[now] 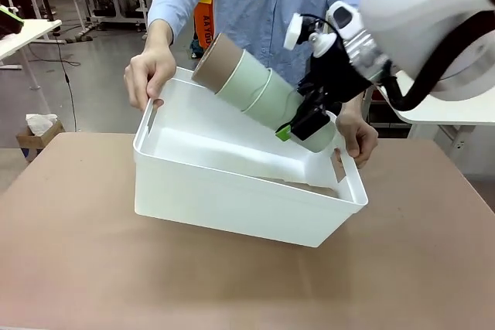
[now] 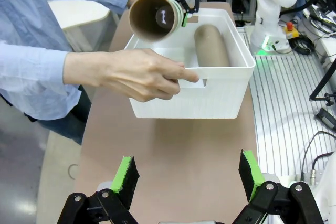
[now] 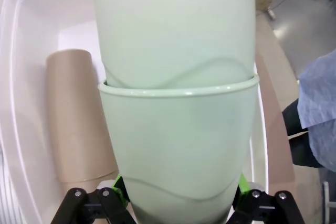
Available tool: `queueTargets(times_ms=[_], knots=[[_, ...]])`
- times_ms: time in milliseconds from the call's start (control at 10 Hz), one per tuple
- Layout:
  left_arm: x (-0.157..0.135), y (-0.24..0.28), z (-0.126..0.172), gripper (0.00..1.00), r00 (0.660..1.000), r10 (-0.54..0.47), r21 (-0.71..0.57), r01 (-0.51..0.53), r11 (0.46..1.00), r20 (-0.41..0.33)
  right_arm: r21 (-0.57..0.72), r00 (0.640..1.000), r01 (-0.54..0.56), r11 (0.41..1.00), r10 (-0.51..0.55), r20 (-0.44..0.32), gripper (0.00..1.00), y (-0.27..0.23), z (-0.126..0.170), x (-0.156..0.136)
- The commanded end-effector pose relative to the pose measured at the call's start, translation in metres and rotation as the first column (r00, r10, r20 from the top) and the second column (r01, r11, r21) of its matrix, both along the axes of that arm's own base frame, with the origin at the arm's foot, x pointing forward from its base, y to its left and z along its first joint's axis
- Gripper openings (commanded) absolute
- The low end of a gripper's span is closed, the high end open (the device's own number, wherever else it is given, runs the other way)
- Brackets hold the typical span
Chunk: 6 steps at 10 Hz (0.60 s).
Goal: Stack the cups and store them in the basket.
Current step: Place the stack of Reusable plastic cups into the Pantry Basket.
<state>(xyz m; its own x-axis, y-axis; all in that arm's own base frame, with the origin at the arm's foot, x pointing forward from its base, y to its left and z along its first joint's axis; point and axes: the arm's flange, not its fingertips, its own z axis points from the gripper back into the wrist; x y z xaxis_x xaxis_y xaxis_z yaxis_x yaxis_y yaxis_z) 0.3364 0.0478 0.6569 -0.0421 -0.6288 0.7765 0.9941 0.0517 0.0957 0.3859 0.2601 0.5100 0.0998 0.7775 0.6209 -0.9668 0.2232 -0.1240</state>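
We are finding the right end effector [image 1: 309,117] pinching the base end of a nested stack of tall tapered matte cups [image 1: 259,90], two pale mint green ones with a tan-brown one at the open end. In the right wrist view the green pads [image 3: 119,187] are pressing on either side of the lowest mint cup [image 3: 176,156]. The stack is lying tilted, mouth pointing up and away toward the person, and is hanging above the interior of the large white rectangular plastic basket [image 1: 232,206], apart from its floor as far as we can tell.

Inside the basket, a second stack of tan-brown cups [image 2: 211,45] is lying on its side along one wall; we are judging this part of the storing as done.

The person's hands are gripping both short ends of the basket, one hand [image 1: 151,75] at the handle slot, the other [image 1: 357,138] at the opposite rim, and are tipping it so that its far edge is raised off the brown bench [image 1: 77,253].

The left end effector [image 2: 186,179] is hanging spread and empty over the bench, well apart from the basket.

We are judging the task as nearly complete: stacking appears finished, and what is left is lowering and letting go of the held stack beside the stored one.
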Motion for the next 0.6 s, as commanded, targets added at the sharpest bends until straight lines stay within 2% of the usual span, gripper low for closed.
queueTargets(times_ms=[0,500], knots=[[-0.001,-0.001,0.004,1.00,1.000,-0.004,-0.018,0.004,1.000,-0.003,-0.059,1.000,0.023,0.998,-0.021,0.023,0.85,0.025,0.005,0.011],[-0.001,-0.001,0.004,1.00,1.000,-0.004,-0.018,0.004,1.000,-0.003,-0.168,0.999,0.034,0.985,-0.029,0.030,0.85,0.050,-0.020,-0.008]])
